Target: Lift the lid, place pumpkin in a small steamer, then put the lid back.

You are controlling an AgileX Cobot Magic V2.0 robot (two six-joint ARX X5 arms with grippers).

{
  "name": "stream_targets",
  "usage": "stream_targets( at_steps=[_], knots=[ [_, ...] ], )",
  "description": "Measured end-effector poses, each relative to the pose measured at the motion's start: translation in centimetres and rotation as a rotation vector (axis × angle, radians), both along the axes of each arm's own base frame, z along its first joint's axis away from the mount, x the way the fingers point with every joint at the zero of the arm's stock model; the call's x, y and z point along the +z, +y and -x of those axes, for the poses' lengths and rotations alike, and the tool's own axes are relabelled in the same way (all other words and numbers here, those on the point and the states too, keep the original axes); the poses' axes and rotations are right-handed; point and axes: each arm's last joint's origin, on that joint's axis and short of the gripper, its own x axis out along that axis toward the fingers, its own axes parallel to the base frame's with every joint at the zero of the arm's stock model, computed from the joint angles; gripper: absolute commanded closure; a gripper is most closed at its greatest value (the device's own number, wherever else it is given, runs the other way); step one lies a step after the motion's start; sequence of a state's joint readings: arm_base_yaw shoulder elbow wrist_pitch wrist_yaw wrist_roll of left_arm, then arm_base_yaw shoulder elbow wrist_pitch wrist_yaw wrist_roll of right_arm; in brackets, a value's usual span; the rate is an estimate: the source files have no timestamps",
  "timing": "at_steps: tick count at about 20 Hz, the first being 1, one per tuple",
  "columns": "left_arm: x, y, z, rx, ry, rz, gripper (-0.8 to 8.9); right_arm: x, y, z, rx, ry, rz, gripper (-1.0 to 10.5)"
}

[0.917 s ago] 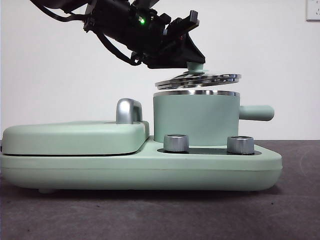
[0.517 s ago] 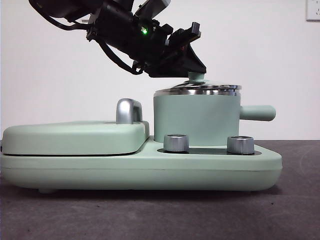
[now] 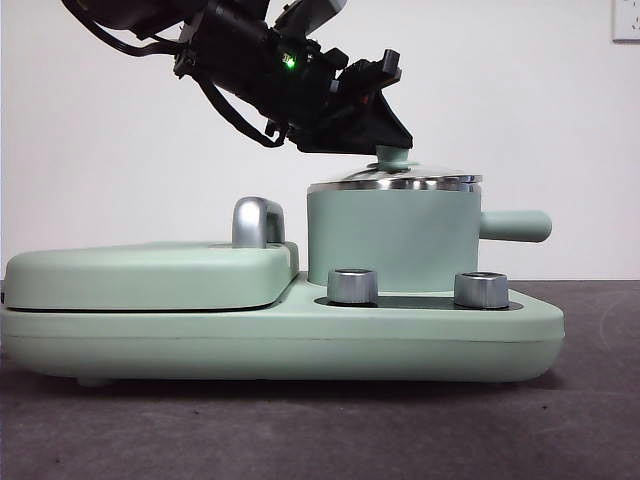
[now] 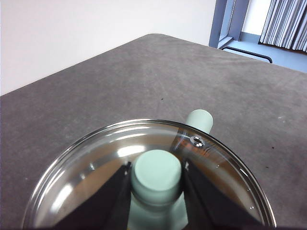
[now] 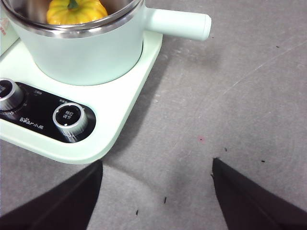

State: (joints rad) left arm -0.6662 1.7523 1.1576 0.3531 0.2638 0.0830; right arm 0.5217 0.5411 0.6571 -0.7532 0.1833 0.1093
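The left gripper (image 3: 390,148) reached in from the upper left of the front view, its fingers (image 4: 204,194) closed on the mint-green knob (image 4: 156,173) of the glass lid (image 3: 395,181). The lid rested on the steel rim of the small steamer (image 3: 390,240), tilted a little, with its far side slightly raised. In the left wrist view the lid's shiny rim circled the knob, and the steamer's straight handle (image 4: 199,120) showed just beyond the glass. The pumpkin (image 5: 76,10) sat inside the steamer, its yellow-orange ribs and green stem visible in the right wrist view. The steamer stood on a mint-green cooker base (image 3: 300,335), behind two steel dials (image 3: 352,286), beside a flat griddle cover (image 3: 150,272) with a steel handle (image 3: 258,221). The right gripper (image 5: 156,201) hung above the grey surface (image 5: 240,96) near the base's corner, its fingers (image 5: 57,201) spread wide apart and holding nothing.
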Motion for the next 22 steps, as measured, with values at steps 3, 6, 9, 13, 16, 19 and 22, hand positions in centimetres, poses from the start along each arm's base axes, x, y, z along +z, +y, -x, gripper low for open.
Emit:
stream_targets(
  at_steps=[3,6,9,13,16,19,22],
  knots=[
    [0.0,0.0,0.0,0.0,0.003,-0.003,8.04,0.0,0.0,0.0,0.0,0.0,0.0,5.9],
    [0.2,0.0,-0.1,0.002,0.015,0.0,8.04,0.0,0.0,0.0,0.0,0.001,0.0,5.9],
    [0.9,-0.3,-0.2,0.005,0.054,-0.023,8.04,-0.1,0.0,0.1,0.0,0.011,0.006,5.9],
    [1.3,-0.4,-0.3,0.006,0.072,-0.035,8.04,-0.1,0.0,0.1,0.0,0.015,0.008,5.9],
    [1.3,-0.4,-0.3,0.006,0.08,-0.041,8.04,-0.1,0.0,0.1,0.0,0.015,0.008,5.9],
    [1.4,-0.4,-0.3,0.005,0.08,-0.046,8.04,-0.1,0.0,0.1,0.0,0.015,0.008,5.9],
    [1.4,-0.4,-0.3,0.005,0.081,-0.047,8.04,-0.1,0.0,0.1,0.0,0.015,0.008,5.9]
  ],
)
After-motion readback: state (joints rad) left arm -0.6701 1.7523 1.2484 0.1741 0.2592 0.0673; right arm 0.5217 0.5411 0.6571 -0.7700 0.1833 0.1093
